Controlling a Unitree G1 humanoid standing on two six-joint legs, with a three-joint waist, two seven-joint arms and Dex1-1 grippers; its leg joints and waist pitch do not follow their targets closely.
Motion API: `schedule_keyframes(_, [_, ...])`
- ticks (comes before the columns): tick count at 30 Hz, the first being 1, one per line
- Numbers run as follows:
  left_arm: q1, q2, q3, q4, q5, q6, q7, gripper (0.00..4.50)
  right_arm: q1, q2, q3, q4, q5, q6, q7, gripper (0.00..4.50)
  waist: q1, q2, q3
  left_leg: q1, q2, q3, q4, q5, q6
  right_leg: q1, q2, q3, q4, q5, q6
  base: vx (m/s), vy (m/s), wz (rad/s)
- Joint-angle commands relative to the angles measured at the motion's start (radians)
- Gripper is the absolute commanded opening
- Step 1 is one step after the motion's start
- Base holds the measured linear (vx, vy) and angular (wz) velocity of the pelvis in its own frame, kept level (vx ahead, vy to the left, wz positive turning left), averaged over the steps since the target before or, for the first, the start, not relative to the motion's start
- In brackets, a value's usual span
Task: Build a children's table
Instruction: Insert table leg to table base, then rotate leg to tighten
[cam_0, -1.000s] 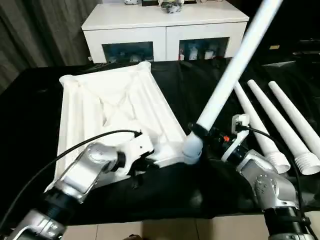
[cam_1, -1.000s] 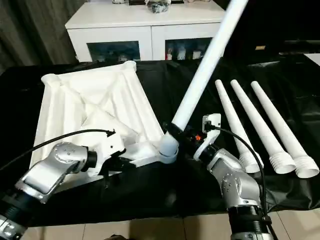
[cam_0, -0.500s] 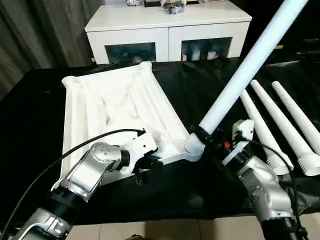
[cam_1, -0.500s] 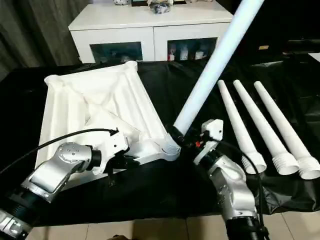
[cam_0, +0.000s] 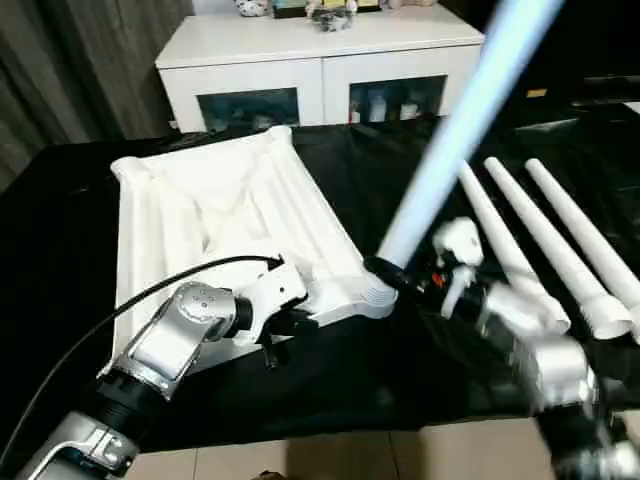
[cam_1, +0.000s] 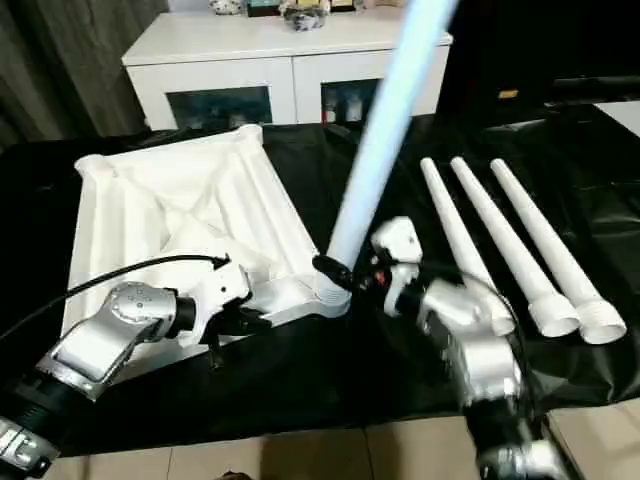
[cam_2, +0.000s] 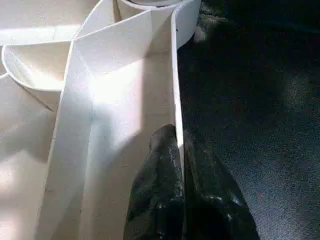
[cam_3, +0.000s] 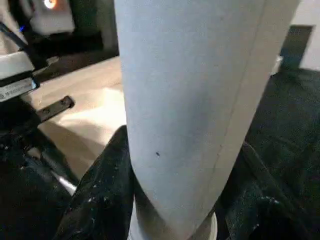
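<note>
Left eye view: my right gripper (cam_0: 392, 277) clasps a leg (cam_0: 455, 140) at the tabletop (cam_0: 215, 215) corner socket; left gripper (cam_2: 178, 150) pinches the rim; next, twisting it home

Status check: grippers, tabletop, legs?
Left gripper pinching tabletop rim. Right gripper clamped on leg, tilted, base at near corner socket. Three spare legs lying alongside, nothing in the way.

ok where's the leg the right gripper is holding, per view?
Left eye view: the held leg slants from the tabletop's near corner toward the upper right.
Right eye view: centre, same slant up to the top edge.
Left wrist view: its base sits in the corner socket, at the picture's edge.
Right wrist view: the white shaft between the right gripper's fingers.
Shared landmark: that corner socket.
</note>
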Motion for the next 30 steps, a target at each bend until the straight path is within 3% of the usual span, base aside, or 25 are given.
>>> schedule_keyframes(1, [-0.042,0.005,0.040,-0.058,-0.008,-0.041,-0.014,0.00,0.033,-0.029,0.084,0.137,-0.083,0.115,0.029,1.84,-0.005,-0.003,-0.042,0.052,0.089,-0.069,-0.108,-0.652,-0.114,-0.014,-0.062,0.029,-0.102,-0.496,-0.143,0.000,0.000,0.00])
schedule_keyframes(2, [-0.042,0.008,0.037,-0.057,-0.007,-0.041,-0.017,0.00,0.007,-0.038,0.100,0.162,-0.090,0.138,0.051,1.84,-0.005,-0.004,-0.042,0.053,0.088,-0.068,-0.108,-0.657,-0.117,-0.013,-0.060,0.028,-0.101,-0.485,-0.147,0.000,0.000,0.00])
schedule_keyframes(3, [-0.040,0.011,0.035,-0.059,-0.006,-0.041,-0.019,0.00,-0.010,-0.044,0.110,0.177,-0.095,0.154,0.067,1.84,-0.010,-0.029,-0.044,0.048,0.089,-0.066,-0.108,-0.645,-0.109,-0.009,-0.059,0.026,-0.101,-0.474,-0.154,0.000,0.000,0.00])
schedule_keyframes(4, [-0.038,0.012,0.034,-0.060,-0.006,-0.040,-0.020,0.00,-0.027,-0.046,0.117,0.199,-0.102,0.158,0.080,1.84,-0.002,-0.016,-0.045,0.050,0.090,-0.066,-0.106,-0.628,-0.106,-0.011,-0.065,0.030,-0.099,-0.475,-0.158,0.000,0.000,0.00])
schedule_keyframes(5, [-0.037,0.013,0.033,-0.062,-0.005,-0.040,-0.021,0.00,-0.042,-0.046,0.123,0.220,-0.108,0.162,0.089,1.84,-0.003,-0.015,-0.044,0.052,0.090,-0.064,-0.105,-0.627,-0.108,-0.015,-0.066,0.031,-0.100,-0.476,-0.160,0.000,0.000,0.00])
schedule_keyframes(6, [-0.036,0.014,0.033,-0.063,-0.005,-0.039,-0.021,0.00,-0.051,-0.046,0.125,0.234,-0.112,0.163,0.093,1.84,-0.005,-0.016,-0.044,0.050,0.090,-0.067,-0.107,-0.632,-0.112,-0.011,-0.063,0.030,-0.099,-0.465,-0.161,0.000,0.000,0.00])
schedule_keyframes(7, [-0.035,0.014,0.032,-0.064,-0.005,-0.039,-0.021,0.00,-0.064,-0.042,0.133,0.265,-0.121,0.158,0.102,1.84,-0.005,-0.022,-0.045,0.050,0.091,-0.066,-0.108,-0.639,-0.114,-0.011,-0.061,0.029,-0.098,-0.455,-0.160,0.000,0.000,0.00])
schedule_keyframes(9, [-0.036,0.012,0.031,-0.062,-0.004,-0.039,-0.020,0.00,-0.067,-0.038,0.136,0.280,-0.121,0.165,0.112,1.84,-0.005,-0.020,-0.044,0.052,0.091,-0.065,-0.108,-0.649,-0.116,-0.014,-0.060,0.029,-0.098,-0.453,-0.162,0.000,0.000,0.00])
schedule_keyframes(10, [-0.036,0.012,0.031,-0.064,-0.004,-0.037,-0.019,0.00,-0.064,-0.036,0.137,0.280,-0.122,0.166,0.112,1.84,-0.008,-0.035,-0.044,0.051,0.090,-0.064,-0.107,-0.653,-0.113,-0.013,-0.060,0.028,-0.101,-0.468,-0.159,0.000,0.000,0.00])
schedule_keyframes(12, [-0.034,0.012,0.031,-0.068,-0.004,-0.034,-0.016,0.00,-0.053,-0.035,0.143,0.280,-0.125,0.167,0.109,1.84,-0.005,-0.027,-0.042,0.055,0.090,-0.066,-0.106,-0.659,-0.115,-0.017,-0.064,0.030,-0.104,-0.502,-0.151,0.000,0.000,0.00])
schedule_keyframes(18, [-0.030,0.012,0.035,-0.067,-0.002,-0.034,-0.014,0.00,-0.026,-0.025,0.154,0.289,-0.128,0.156,0.109,1.84,-0.006,-0.026,-0.044,0.054,0.092,-0.071,-0.114,-0.693,-0.129,-0.016,-0.059,0.027,-0.103,-0.494,-0.136,0.000,0.000,0.00])
schedule_keyframes(21, [-0.036,0.013,0.043,-0.045,0.004,-0.042,-0.006,0.00,-0.020,-0.002,0.136,0.294,-0.136,0.120,0.054,1.84,-0.007,-0.017,-0.043,0.058,0.090,-0.070,-0.115,-0.713,-0.137,-0.020,-0.057,0.027,-0.106,-0.482,-0.136,0.000,0.000,0.00])
schedule_keyframes(23, [-0.042,0.012,0.049,-0.030,0.010,-0.048,0.006,0.00,-0.025,0.012,0.120,0.303,-0.135,0.112,0.015,1.84,-0.011,-0.018,-0.040,0.056,0.089,-0.074,-0.117,-0.739,-0.140,-0.020,-0.058,0.024,-0.108,-0.522,-0.123,0.000,0.000,0.00])
schedule_keyframes(26, [-0.052,0.007,0.057,0.000,0.017,-0.052,0.025,0.00,-0.035,0.034,0.094,0.320,-0.138,0.095,-0.051,1.84,-0.024,-0.017,-0.035,0.057,0.086,-0.083,-0.124,-0.813,-0.153,-0.019,-0.053,0.010,-0.115,-0.602,-0.090,0.000,0.000,0.00])
schedule_keyframes(27, [-0.062,-0.004,0.063,0.034,0.025,-0.053,0.053,0.00,-0.045,0.056,0.074,0.333,-0.142,0.093,-0.122,1.84,-0.028,-0.015,-0.031,0.063,0.085,-0.083,-0.127,-0.848,-0.156,-0.024,-0.048,0.004,-0.122,-0.634,-0.077,-0.053,0.016,-0.12])
schedule_keyframes(28, [-0.073,-0.029,0.069,0.075,0.035,-0.039,0.097,0.00,-0.057,0.084,0.054,0.345,-0.154,0.089,-0.217,1.84,-0.031,-0.002,-0.030,0.072,0.085,-0.084,-0.134,-0.891,-0.164,-0.022,-0.040,-0.009,-0.124,-0.639,-0.067,-0.053,0.016,-0.12])
schedule_keyframes(29, [-0.086,-0.060,0.076,0.112,0.043,-0.016,0.148,0.00,-0.068,0.111,0.040,0.356,-0.163,0.092,-0.296,1.84,-0.034,0.000,-0.026,0.070,0.086,-0.080,-0.145,-0.915,-0.169,-0.019,-0.030,-0.020,-0.125,-0.628,-0.066,-0.064,0.022,-0.11])
schedule_keyframes(30, [-0.097,-0.087,0.082,0.140,0.048,0.005,0.191,0.00,-0.076,0.133,0.031,0.364,-0.171,0.092,-0.354,1.84,-0.035,0.012,-0.020,0.042,0.093,-0.066,-0.200,-0.974,-0.180,0.020,0.002,-0.065,-0.085,-0.523,-0.083,-0.108,0.030,-0.11])
